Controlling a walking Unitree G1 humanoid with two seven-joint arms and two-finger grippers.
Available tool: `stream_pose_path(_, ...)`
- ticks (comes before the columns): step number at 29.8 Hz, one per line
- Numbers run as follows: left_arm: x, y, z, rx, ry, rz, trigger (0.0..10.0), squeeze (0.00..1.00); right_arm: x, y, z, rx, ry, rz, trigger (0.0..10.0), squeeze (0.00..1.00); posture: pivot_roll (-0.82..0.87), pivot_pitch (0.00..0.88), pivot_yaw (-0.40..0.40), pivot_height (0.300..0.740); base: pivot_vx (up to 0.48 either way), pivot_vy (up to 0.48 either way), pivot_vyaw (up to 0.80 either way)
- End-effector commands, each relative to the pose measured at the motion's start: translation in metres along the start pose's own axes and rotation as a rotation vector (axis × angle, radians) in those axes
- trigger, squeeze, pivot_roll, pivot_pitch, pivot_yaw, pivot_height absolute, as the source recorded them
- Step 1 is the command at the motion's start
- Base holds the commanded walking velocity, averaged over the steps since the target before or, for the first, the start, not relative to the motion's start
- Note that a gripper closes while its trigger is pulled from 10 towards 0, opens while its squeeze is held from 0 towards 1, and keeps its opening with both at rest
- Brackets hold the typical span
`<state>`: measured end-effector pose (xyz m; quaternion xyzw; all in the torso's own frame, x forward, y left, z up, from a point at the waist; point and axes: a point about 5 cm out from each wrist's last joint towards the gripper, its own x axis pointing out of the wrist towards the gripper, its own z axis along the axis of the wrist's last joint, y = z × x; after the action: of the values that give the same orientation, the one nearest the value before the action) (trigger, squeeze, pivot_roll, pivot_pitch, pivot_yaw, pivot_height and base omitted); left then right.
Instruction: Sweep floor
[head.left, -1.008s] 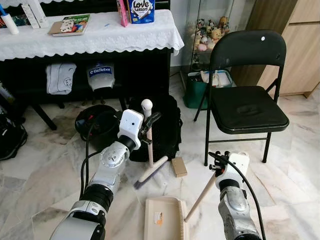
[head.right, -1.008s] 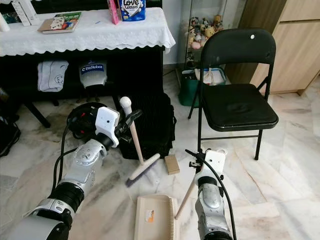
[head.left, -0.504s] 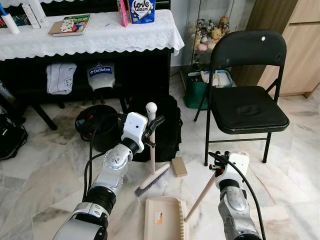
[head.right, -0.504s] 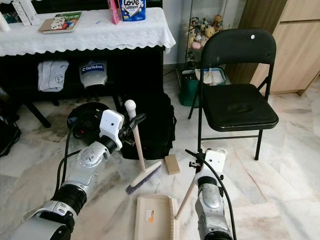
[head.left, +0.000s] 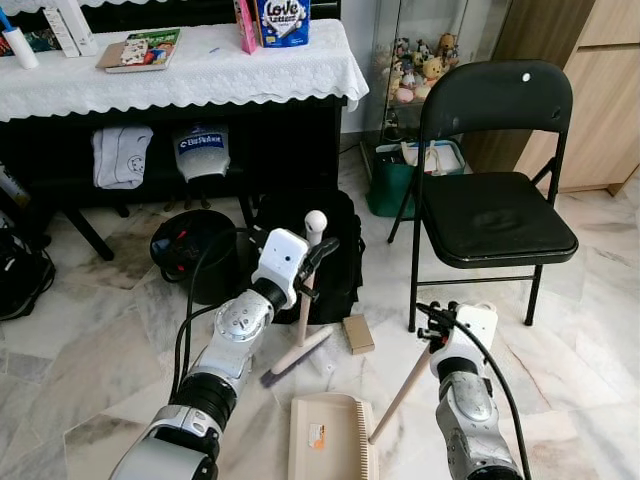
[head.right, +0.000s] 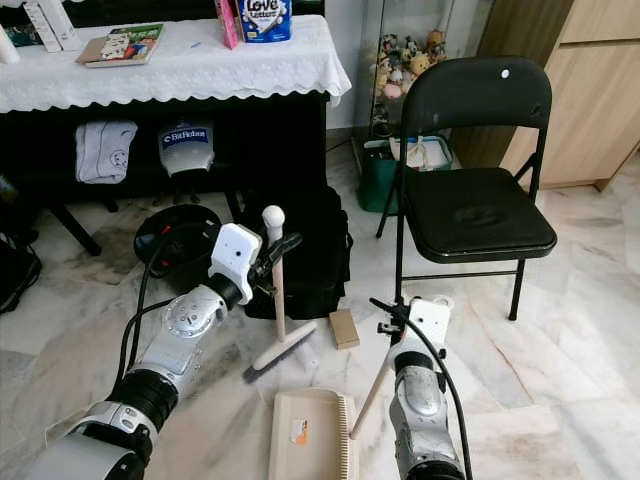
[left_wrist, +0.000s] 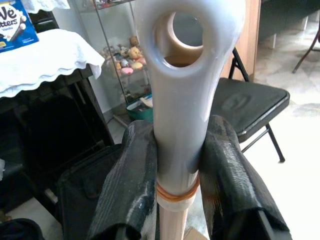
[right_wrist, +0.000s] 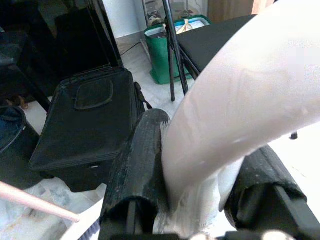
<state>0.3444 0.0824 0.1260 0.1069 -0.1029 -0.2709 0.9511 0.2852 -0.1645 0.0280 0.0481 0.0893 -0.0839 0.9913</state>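
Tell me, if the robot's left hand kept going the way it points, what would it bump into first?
Probably the black folding chair. The left hand, shut on the broom, points level toward it, over the black bag on the floor. Depth is hard to judge, so this is a guess.

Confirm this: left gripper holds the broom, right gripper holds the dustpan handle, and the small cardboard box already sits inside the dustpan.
Wrong on the box. The small cardboard box lies on the floor beyond the dustpan, as the left eye view shows. The left gripper does hold the broom; the right gripper holds the dustpan handle.
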Motion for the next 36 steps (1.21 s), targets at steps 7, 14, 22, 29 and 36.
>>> stream_pose_path(7, -0.002, 0.001, 0.002, 0.039, -0.005, -0.027, 10.0, 0.0, -0.008, 0.003, -0.022, 0.023, 0.109, 0.003, 10.0, 0.0, -0.12, 0.077, 0.058, 0.74, 0.0, 0.0, 0.0)
stream_pose_path(14, 0.001, 0.003, 0.008, -0.012, -0.038, 0.014, 10.0, 0.0, -0.008, 0.004, -0.02, 0.023, 0.104, 0.005, 10.0, 0.0, -0.12, 0.074, 0.059, 0.74, 0.0, 0.0, 0.0)
stream_pose_path(22, 0.002, 0.006, 0.012, -0.054, -0.055, 0.045, 10.0, 0.0, -0.008, 0.004, -0.02, 0.023, 0.102, 0.006, 10.0, 0.0, -0.12, 0.072, 0.058, 0.74, 0.0, 0.0, 0.0)
stream_pose_path(29, 0.002, 0.001, 0.01, -0.045, -0.047, 0.032, 10.0, 0.0, -0.008, 0.006, -0.019, 0.024, 0.1, 0.008, 10.0, 0.0, -0.12, 0.069, 0.059, 0.74, 0.0, 0.0, 0.0)
stream_pose_path(36, 0.002, -0.004, 0.006, -0.013, -0.018, -0.002, 10.0, 0.0, -0.008, 0.006, -0.02, 0.025, 0.102, 0.009, 10.0, 0.0, -0.12, 0.06, 0.062, 0.74, 0.0, 0.0, 0.0)
